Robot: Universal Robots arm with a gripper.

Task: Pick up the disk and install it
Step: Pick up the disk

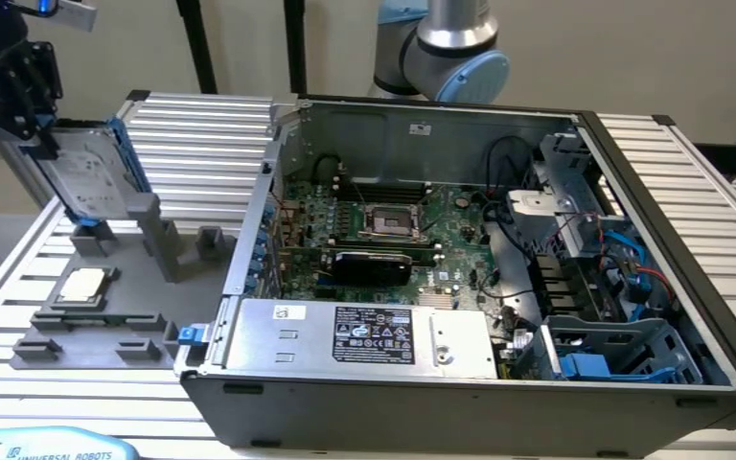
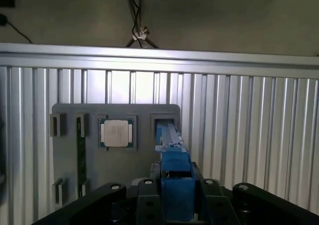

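Presently the black fingers (image 2: pixel 209 201) are seen clamped on the disk (image 1: pixel 87 177), one on each side of its blue plastic rail, which is viewed edge-on from the wrist camera. The disk, a flat silver drive with a white label, is held on edge and tilted. Its upper end is caught at the fingers and its lower end is pointed down at a grey upright holder (image 1: pixel 91 240). The lower end appears to sit just at the mouth of that holder; whether the two touch cannot be told from this angle.

The holder is part of a grey fixture plate (image 1: pixel 170 292) laid on the ribbed aluminium bench (image 1: pixel 202 134), at the exterior view's left. On the same plate, near the holder, a small square silver CPU chip (image 1: pixel 83 285) is seated flat in its recess.

Beside the plate, towards the exterior view's right, an open computer case (image 1: pixel 471 407) is laid on its side. Inside it a green motherboard (image 1: pixel 381 216) is exposed, and a silver power supply box (image 1: pixel 368 335) with a black label is set along the near edge. A grey cage with blue fittings (image 1: pixel 611 355) is found in the case's near corner. Behind the case, a grey and blue joint of the robot arm (image 1: pixel 451 48) is seen.
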